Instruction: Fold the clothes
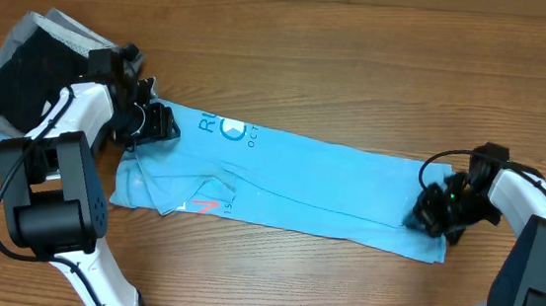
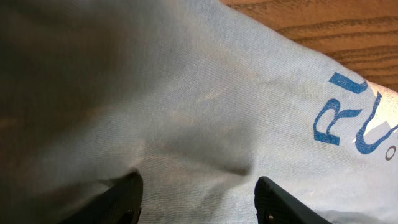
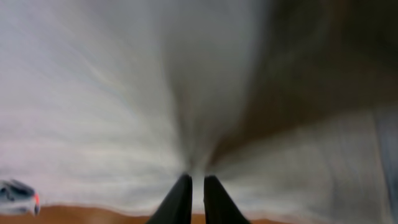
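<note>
Here the blue T-shirt [image 1: 320, 182] lies as a long left-to-right strip on the table [image 1: 362, 42], the right gripper [image 3: 196, 183] pinching its right end (cloth puckers there) while the left gripper [image 2: 199, 186] stands spread at its left end.

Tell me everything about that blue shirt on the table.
The light-blue T-shirt is soft knit cloth, folded into a long, wrinkled strip lying across the wooden table. Dark blue lettering and a small red mark show near its left end. The right fingers pinch its right end; the left fingers stand open over its left.
</note>
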Controlling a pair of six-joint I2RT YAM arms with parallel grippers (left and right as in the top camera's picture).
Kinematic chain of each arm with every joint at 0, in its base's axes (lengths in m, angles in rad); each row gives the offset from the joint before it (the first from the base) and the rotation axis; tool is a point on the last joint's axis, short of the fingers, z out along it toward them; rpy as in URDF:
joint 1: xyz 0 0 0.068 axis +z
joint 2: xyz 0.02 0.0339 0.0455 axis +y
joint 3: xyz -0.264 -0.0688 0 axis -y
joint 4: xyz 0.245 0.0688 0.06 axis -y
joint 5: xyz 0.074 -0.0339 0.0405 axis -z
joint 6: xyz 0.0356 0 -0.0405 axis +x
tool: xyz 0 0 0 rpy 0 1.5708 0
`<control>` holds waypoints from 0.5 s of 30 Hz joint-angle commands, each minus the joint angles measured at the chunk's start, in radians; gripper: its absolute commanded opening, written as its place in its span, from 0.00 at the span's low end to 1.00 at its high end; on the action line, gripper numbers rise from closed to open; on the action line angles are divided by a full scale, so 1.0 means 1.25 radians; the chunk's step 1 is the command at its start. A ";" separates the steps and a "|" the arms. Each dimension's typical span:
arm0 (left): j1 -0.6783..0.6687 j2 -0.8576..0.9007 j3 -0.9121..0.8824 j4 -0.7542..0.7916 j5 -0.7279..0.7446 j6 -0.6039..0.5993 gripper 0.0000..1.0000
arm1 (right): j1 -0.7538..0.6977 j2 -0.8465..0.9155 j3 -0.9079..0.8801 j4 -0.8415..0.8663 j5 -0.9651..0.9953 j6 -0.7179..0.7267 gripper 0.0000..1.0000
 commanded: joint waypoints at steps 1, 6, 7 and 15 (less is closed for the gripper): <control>-0.009 0.044 -0.042 -0.011 -0.005 0.012 0.62 | -0.006 -0.030 0.067 -0.113 0.058 0.027 0.11; -0.009 0.044 -0.042 -0.011 -0.005 0.012 0.62 | -0.006 -0.096 0.148 -0.125 0.132 0.028 0.15; -0.009 0.044 -0.042 -0.012 -0.005 0.012 0.62 | -0.006 -0.107 0.163 -0.118 0.132 0.028 0.19; -0.009 0.044 -0.042 -0.006 -0.005 0.012 0.62 | -0.027 -0.104 0.144 0.040 0.139 0.029 0.34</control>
